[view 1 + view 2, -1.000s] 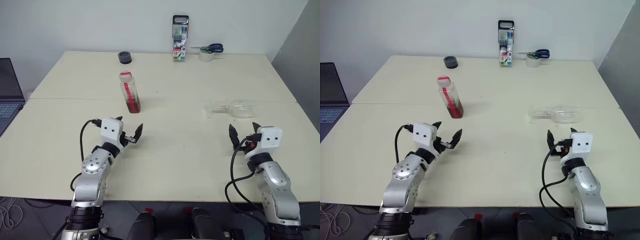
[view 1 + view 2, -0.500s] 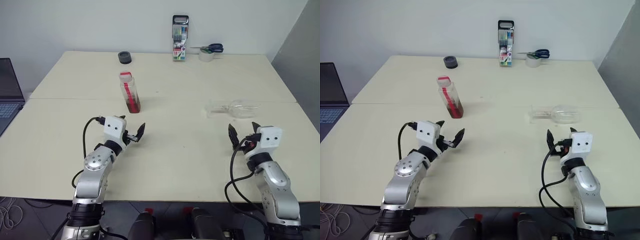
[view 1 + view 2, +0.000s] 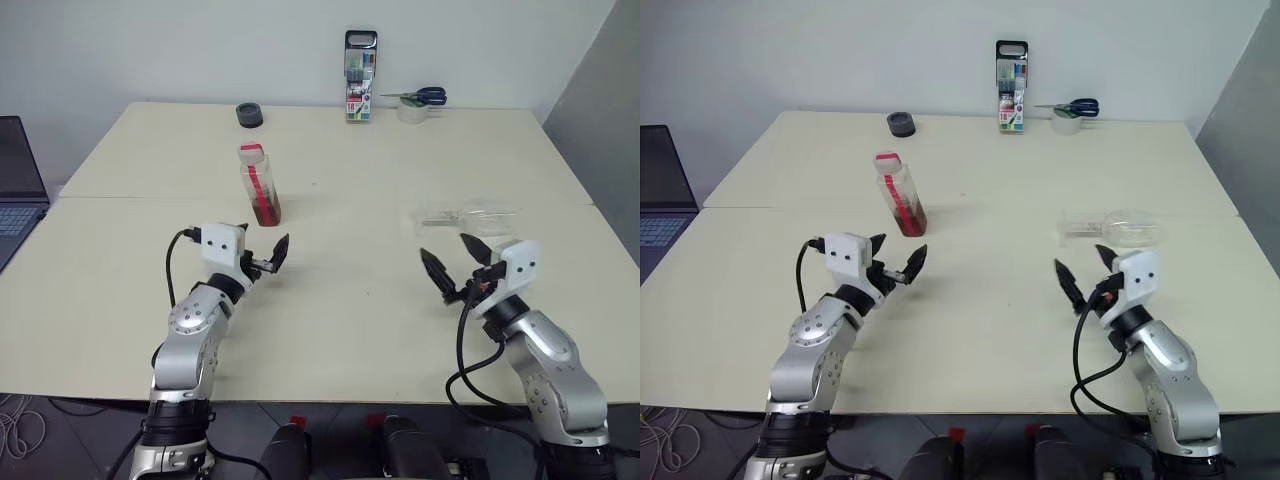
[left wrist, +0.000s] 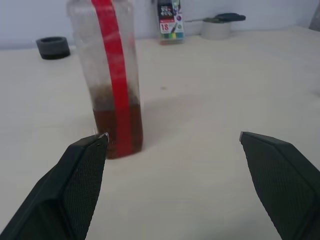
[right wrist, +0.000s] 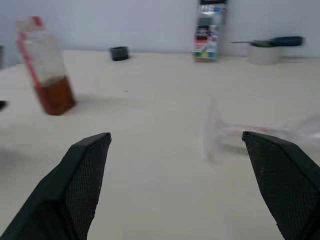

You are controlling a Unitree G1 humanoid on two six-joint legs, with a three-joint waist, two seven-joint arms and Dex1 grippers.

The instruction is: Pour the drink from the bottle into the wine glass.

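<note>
The bottle (image 3: pixel 259 185) is standing upright just ahead of the spread-open left gripper (image 3: pixel 262 252). The wine glass (image 3: pixel 468 216), seemingly lying on its side, is being faced by the open right gripper (image 3: pixel 452 263); it should be righted first.

Bottle (image 3: pixel 259 185) left on table (image 3: pixel 340 300); wine glass (image 3: pixel 468 217) right.

Clear bottle (image 3: pixel 259 184) with a red label strip, holding reddish-brown drink (image 3: pixel 266 212). Colourless wine glass (image 3: pixel 470 216) on a cream table (image 3: pixel 340 290). Black-fingered grippers; dark grey ring (image 3: pixel 249 115); blue-handled scissors (image 3: pixel 418 97).
</note>
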